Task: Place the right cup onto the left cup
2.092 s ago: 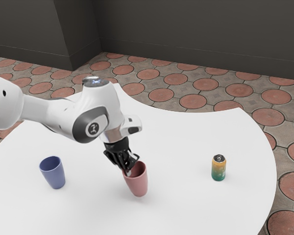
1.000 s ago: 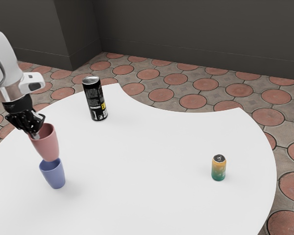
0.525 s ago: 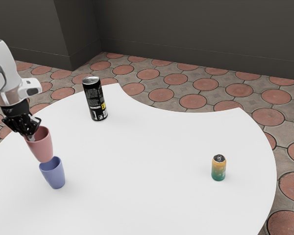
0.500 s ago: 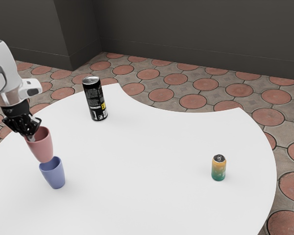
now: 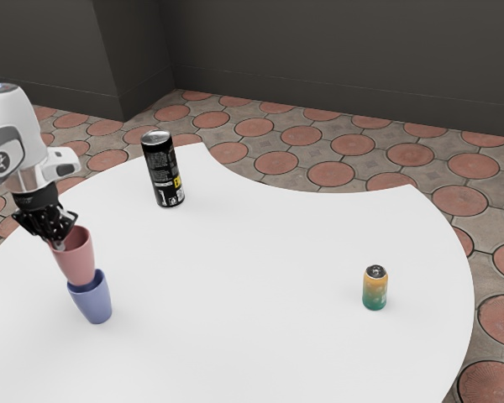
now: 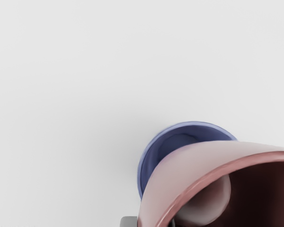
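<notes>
White table (image 5: 260,269) bears 1 black can (image 5: 162,172), 1 orange-green can (image 5: 375,290); gripper (image 5: 58,244), pinching pink cup (image 5: 77,262), has lowered toward blue cup (image 5: 94,306).

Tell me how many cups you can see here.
2: the pink cup, held in the gripper at the blue cup's mouth, and the blue cup itself, standing on the white table.
</notes>
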Robot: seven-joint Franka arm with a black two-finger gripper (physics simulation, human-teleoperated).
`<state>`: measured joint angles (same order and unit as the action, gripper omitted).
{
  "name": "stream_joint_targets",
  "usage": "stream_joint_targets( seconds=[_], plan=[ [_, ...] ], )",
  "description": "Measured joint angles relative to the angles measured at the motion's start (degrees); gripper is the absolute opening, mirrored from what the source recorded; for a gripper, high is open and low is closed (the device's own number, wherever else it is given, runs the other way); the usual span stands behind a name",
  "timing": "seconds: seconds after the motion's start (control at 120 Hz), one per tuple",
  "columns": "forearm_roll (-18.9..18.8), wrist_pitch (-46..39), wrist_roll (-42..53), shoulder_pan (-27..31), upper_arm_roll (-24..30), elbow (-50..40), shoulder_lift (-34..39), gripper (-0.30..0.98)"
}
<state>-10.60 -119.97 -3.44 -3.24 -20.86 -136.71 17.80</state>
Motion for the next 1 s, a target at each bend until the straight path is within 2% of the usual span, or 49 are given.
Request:
stream_joint_targets(
  seconds=[0.6, 0.658, 0.833, 1.0],
  plan=[
    [0.66, -2.38, -0.13, 0.0, -0.14, -0.16, -4.69, -0.08],
    [1.26, -2.52, -0.07, 0.0, -0.15, -0.16, -4.89, -0.01],
    [2.2, -2.9, 0.15, 0.0, -0.15, -0.22, -4.77, 0.35],
    [2.43, -2.57, 0.32, -0.24, -0.15, -1.03, -1.33, 0.54]
  ],
)
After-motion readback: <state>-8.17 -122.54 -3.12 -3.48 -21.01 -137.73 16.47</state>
